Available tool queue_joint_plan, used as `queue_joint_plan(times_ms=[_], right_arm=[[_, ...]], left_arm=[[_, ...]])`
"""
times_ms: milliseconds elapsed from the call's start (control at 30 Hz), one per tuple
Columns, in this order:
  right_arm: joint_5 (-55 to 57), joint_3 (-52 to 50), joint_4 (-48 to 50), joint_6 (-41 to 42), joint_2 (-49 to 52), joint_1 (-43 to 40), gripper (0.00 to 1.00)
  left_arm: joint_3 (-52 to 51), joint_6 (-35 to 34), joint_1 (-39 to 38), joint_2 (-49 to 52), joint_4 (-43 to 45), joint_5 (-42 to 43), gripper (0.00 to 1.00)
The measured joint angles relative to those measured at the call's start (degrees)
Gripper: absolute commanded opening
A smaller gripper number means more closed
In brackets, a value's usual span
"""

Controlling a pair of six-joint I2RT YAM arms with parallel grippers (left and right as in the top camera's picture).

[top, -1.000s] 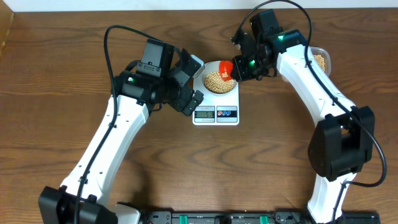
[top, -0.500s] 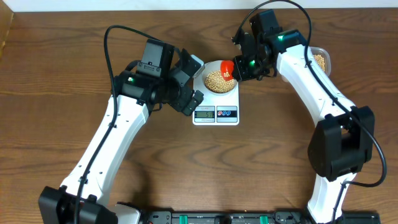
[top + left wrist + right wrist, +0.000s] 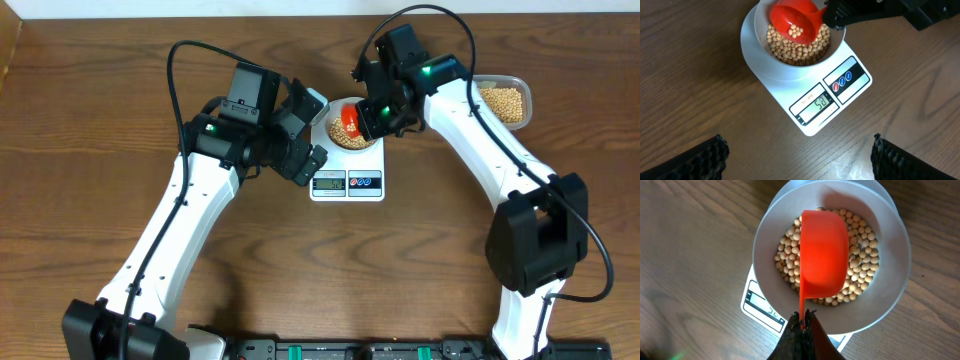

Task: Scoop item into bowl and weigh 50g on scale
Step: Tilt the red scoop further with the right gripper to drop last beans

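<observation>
Jaws of right gripper point(image 3: 801, 326) clamped on red scoop point(image 3: 823, 250) handle, above bowl point(image 3: 892, 245) of beans point(image 3: 862, 265) on scale point(image 3: 850, 95). Left gripper point(image 3: 800, 157) wide, empty. Risk: a careless tilt spills scoop's few beans, overshooting the target weight.

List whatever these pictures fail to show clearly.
- Digits on the scale: overhead, too small; right wrist, blurred, partly behind the bowl.
- The beans beneath the red scoop: right wrist, scoop covers them.
- The left tool: left wrist, only fingertips show, bottom edge cuts off the rest.

Glossy plastic scale point(image 3: 790, 86), wooden table point(image 3: 695, 100)
</observation>
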Motion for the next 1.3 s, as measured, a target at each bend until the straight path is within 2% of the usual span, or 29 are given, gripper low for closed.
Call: queue_joint_plan(times_ms=[500, 1300], right_arm=[[0.68, 0.0, -0.48, 0.0, 1.27, 0.37, 0.01], [-9.05, 0.0, -0.72, -0.68, 1.84, -1.95, 0.01]], left_arm=[[0.0, 0.0, 0.0, 0.0, 0.0, 0.0, 0.93], [0.0, 0.0, 0.0, 0.0, 0.0, 0.0, 0.93]])
